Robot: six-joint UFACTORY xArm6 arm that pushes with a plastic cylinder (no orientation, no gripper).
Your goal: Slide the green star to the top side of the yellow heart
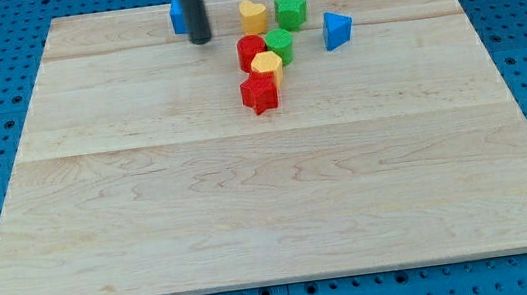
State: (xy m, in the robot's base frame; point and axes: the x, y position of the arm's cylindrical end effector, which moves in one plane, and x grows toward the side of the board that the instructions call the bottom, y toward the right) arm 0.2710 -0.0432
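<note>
Green star (291,11) sits near the view's top of the wooden board (271,207), just to the view's right of the yellow heart (252,16), close to touching it. Its points are too small for me to read a facing or long axis.

Below the yellow heart, toward the view's bottom: a red block (251,51), a second green block (280,44), a yellow block (267,65) and a red star (259,94), packed together.

Blue triangular block (336,30) lies further to the heart's right.

My tip (200,40) rests left of the heart, apart from it, partly covering a blue block (177,16). The rod carries no jaws.
</note>
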